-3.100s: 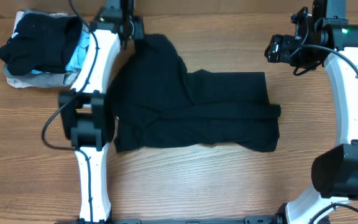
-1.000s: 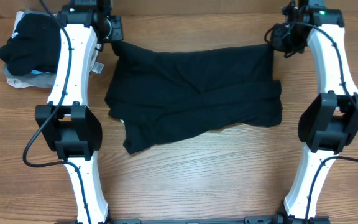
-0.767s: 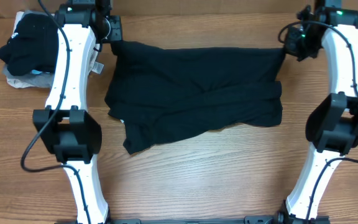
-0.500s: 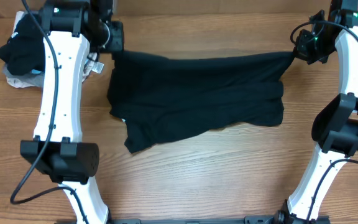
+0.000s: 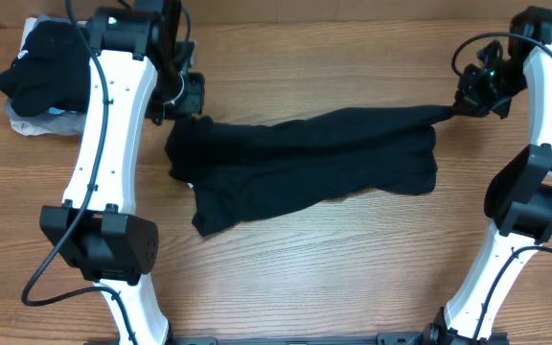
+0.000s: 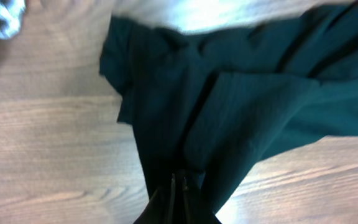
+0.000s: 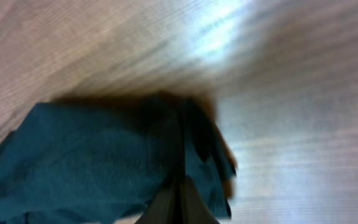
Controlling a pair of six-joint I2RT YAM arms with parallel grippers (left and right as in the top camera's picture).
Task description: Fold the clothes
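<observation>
Two grippers, each pinching a top corner of one black shirt.
Left gripper: pressed together on the black shirt's 10 o'clock corner. Right gripper: pressed together on its 2 o'clock corner. The edge between them hangs slack, and the lower part lies bunched on the bench at centre. Folded garments, black over light blue, are stacked at 10 o'clock, apart from it.
</observation>
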